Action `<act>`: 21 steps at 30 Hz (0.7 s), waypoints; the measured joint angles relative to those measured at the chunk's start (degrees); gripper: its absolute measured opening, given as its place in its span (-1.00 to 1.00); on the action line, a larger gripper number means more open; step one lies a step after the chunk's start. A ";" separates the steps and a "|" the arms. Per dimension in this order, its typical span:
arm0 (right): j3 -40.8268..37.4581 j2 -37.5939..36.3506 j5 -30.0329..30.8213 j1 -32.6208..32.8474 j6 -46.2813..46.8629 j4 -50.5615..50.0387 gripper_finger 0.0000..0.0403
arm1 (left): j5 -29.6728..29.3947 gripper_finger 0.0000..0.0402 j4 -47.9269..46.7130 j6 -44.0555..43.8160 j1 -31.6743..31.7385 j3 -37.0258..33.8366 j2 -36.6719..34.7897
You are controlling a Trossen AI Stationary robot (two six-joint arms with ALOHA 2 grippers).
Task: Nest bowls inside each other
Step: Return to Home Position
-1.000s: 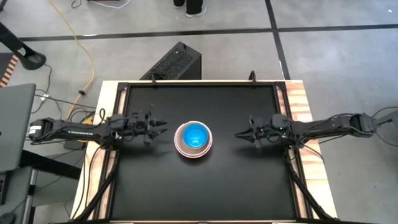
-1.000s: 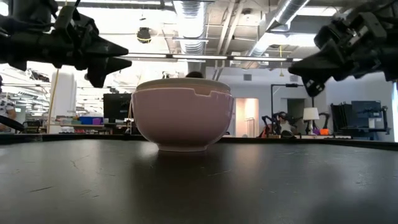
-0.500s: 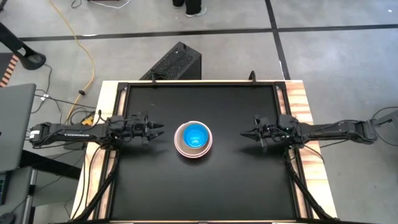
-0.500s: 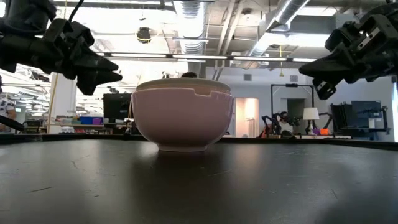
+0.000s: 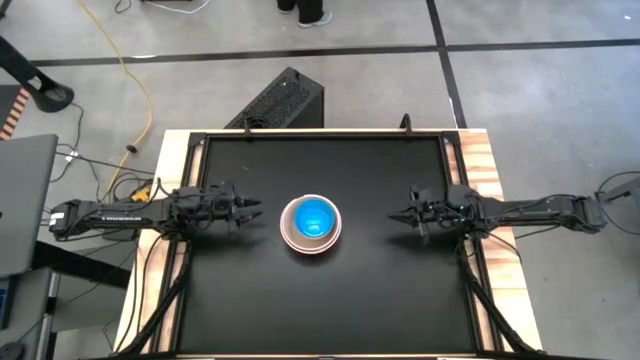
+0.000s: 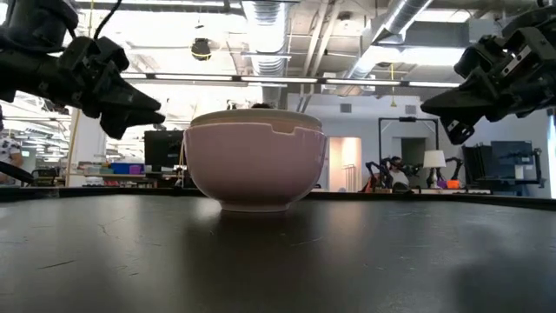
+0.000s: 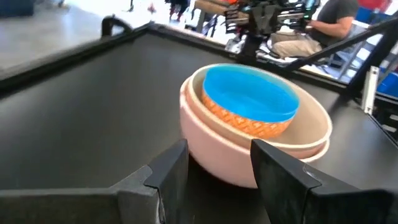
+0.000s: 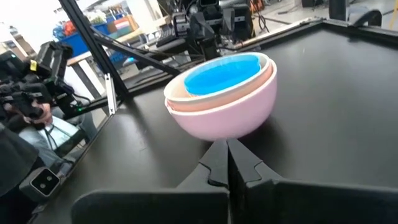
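Observation:
The bowls [image 5: 311, 224] stand nested at the table's middle. A pale pink bowl [image 6: 254, 165] rests by its base on the black top. Inside it sit a cream bowl [image 7: 311, 124] and a bright blue bowl [image 7: 249, 93], which has an orange patterned band below its rim. My left gripper [image 5: 258, 207] hovers open to the stack's left, fingers level and pointing at it [image 7: 214, 174]. My right gripper [image 5: 392, 215] hovers shut to the stack's right, also level and pointing at it [image 8: 227, 163]. Neither touches the bowls.
The black table top [image 5: 320, 310] has a raised rim [image 5: 320, 133] and wooden side strips [image 5: 483, 160]. A black box [image 5: 280, 100] stands on the floor behind the table. A seated person [image 7: 329, 18] shows beyond the table's right side.
Both grippers have drawn back from the bowls, the left toward the table's left edge and the right toward its right edge. Each has sunk a little. The nested bowls have stayed in place.

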 joint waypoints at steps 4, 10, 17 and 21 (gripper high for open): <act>-0.01 -0.02 0.00 0.00 -0.10 -1.76 -0.98 | -0.51 -0.18 -1.36 -5.00 0.00 0.00 0.00; -0.04 -0.02 0.00 0.00 -0.10 -4.54 -0.98 | -0.55 -0.18 -1.60 -7.63 0.00 0.00 0.00; -0.04 0.00 -0.02 0.00 -0.10 -7.23 -0.98 | -0.64 -0.18 -4.53 -6.64 0.00 0.00 0.00; -0.06 -0.01 -0.02 0.00 -0.10 -8.20 -0.98 | -0.66 -0.18 -7.59 -6.64 0.00 0.00 0.00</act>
